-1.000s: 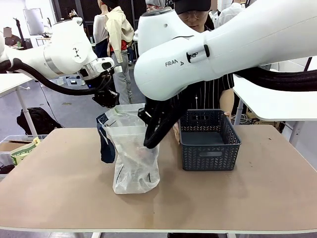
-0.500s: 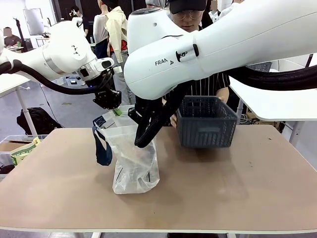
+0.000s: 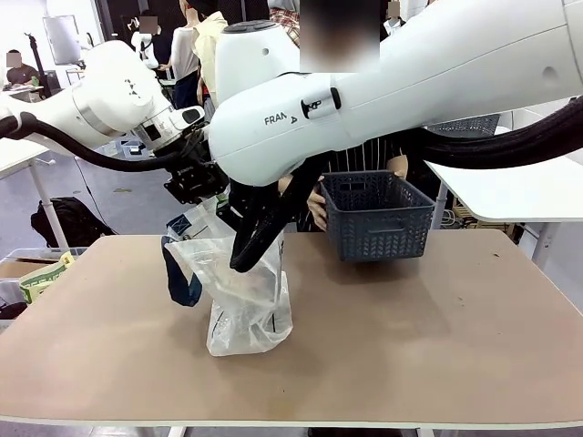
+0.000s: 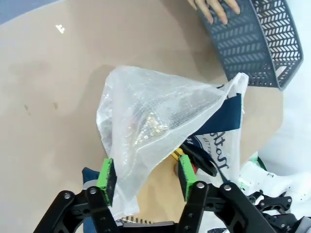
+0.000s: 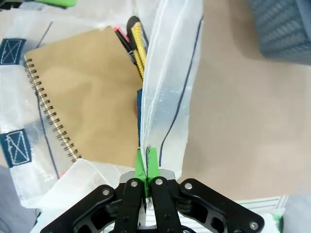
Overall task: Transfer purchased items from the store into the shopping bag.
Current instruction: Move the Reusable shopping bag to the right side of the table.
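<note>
The shopping bag [image 3: 244, 305] stands on the table, left of middle. My right gripper [image 3: 239, 264] is shut on its right rim, and the right wrist view shows the green pads [image 5: 142, 167] pinching the white plastic [image 5: 167, 82]. My left gripper [image 3: 196, 182] hangs open just above the bag's left rim, and a fold of the bag [image 4: 155, 111] lies between its fingertips [image 4: 106, 174]. Inside the bag lie a tan spiral notebook [image 5: 82, 111], a yellow-and-black item [image 5: 136, 43] and a bit of red [image 4: 195, 168]. A person's hand [image 3: 317, 206] holds the store basket [image 3: 378, 217] up off the table.
The bag's navy handle [image 3: 180, 278] droops over its left side. The tabletop [image 3: 437, 337] lies bare to the right and in front of the bag. The person stands behind the far edge. My right arm's big white link [image 3: 364, 100] crosses above the bag.
My left gripper opened and let go of the bag's left rim, which sagged with its handle. The person lifted the basket off the table. My right arm drifted left, still gripping the rim.
</note>
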Motion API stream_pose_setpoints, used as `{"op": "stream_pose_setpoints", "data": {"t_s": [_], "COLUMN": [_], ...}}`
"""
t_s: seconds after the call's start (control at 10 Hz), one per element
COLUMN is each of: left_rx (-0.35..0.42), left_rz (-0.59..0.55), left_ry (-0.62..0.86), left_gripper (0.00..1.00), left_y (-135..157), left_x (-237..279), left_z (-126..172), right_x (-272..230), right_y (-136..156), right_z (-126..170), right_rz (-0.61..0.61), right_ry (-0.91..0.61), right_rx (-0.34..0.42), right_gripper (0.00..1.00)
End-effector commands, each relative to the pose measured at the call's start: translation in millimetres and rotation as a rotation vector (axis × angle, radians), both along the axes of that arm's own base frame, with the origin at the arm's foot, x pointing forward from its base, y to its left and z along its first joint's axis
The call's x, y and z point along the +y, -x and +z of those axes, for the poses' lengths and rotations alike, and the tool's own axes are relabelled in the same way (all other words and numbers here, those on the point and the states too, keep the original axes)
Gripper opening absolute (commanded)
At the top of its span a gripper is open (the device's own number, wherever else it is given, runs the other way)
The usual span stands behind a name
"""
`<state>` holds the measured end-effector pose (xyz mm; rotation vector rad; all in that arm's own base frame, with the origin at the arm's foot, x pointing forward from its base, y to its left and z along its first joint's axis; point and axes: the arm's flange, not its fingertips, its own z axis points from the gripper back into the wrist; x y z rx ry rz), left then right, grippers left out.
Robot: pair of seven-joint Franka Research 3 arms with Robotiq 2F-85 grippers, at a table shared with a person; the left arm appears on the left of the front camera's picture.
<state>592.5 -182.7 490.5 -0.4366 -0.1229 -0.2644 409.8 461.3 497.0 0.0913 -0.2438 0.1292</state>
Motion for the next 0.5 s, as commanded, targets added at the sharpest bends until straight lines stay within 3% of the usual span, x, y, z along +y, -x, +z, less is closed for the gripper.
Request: {"op": "stream_pose_setpoints", "data": {"t_s": [0.0,0.4], "left_rx": [0.028,0.052], "left_rz": [-0.047,-0.187], "left_ry": [0.058,0.119], "left_gripper": [0.71,0.71], "left_y": [0.0,4.8], "left_x": [6.6,4.2], "left_z": [3.1,1.1], "right_x": [12.1,21.1], "right_y": [-5.3,-2.1], "right_z": [-0.7,1.7], "right_rz": [0.030,0.101], "right_ry": [0.007,-0.016], "right_rx": [-0.034,-0.028], "right_gripper": [0.00,0.00]}}
